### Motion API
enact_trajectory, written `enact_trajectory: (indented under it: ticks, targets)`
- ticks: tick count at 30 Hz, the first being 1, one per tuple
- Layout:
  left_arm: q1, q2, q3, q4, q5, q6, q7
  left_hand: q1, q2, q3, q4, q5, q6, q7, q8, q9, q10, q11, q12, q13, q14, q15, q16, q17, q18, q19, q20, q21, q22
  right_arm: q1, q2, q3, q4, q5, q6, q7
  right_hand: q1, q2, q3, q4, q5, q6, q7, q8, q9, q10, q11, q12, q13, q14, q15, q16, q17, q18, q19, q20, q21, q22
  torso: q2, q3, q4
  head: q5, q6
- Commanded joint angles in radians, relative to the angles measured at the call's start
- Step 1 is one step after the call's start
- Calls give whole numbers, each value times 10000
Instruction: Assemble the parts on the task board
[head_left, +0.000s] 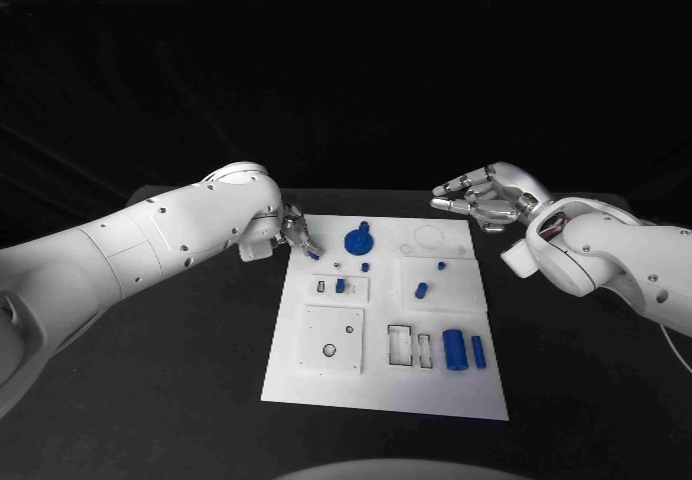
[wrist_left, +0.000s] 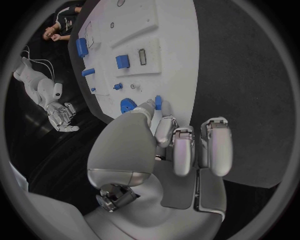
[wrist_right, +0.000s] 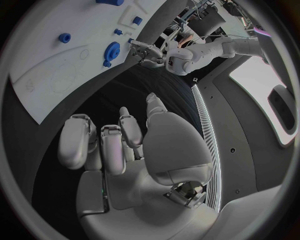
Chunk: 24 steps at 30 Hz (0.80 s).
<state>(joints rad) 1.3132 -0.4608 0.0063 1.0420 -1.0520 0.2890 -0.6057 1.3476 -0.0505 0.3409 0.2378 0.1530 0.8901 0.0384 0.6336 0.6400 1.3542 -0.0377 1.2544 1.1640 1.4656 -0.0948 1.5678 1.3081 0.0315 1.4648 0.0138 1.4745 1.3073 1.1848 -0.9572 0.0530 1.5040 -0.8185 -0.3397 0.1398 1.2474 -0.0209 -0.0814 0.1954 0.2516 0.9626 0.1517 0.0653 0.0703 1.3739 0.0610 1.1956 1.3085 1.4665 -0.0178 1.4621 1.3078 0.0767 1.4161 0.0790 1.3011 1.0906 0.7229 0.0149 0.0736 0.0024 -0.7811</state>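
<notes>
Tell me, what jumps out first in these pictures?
A long white plastic task board lies mid-table on the black table, dotted with small blue plastic parts, among them a round gear-like one near its far end. The silver left hand reaches to the board's far left corner and pinches a small blue peg at its fingertips. The silver right hand hovers off the far right corner, holding nothing.

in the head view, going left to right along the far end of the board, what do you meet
left hand pinching a small blue part → blue gear → bare far-right corner of the task board → right hand
</notes>
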Motion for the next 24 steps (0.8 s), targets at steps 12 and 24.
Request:
enact_trajectory:
  ticks: [12, 24]
  targets:
    - [-11, -161, -16, 268, 435, -395, 535, -1205, -910, 3808, -1143, 589, -105, -25, 401, 582, 178, -2, -2, 100, 1052, -8, 30, 2627, 15, 583, -10, -56, 1286, -7, -19, -2, 19, 63, 136, 14, -26, 29, -59, 13, -15, 10, -30, 58, 11, -75, 2, 8, 164, 675, -11, -36, 1097, 154, -81, 14, -51, -12, 1, 8, 11, 16, 37]
    - [-43, -1376, -22, 2311, 729, -1852, 1049, -1480, -1013, 4241, -1504, 587, -54, -56, 492, 687, 267, -21, 85, 203, 1052, -30, 30, 2627, 6, 602, -36, -32, 1329, -6, -64, -10, 17, 91, 113, 17, -44, 49, -70, 25, -12, 11, -30, 59, 11, -78, 2, 4, 159, 675, -11, -41, 1094, 155, -82, 13, -57, -19, -3, 5, 20, 13, 42]
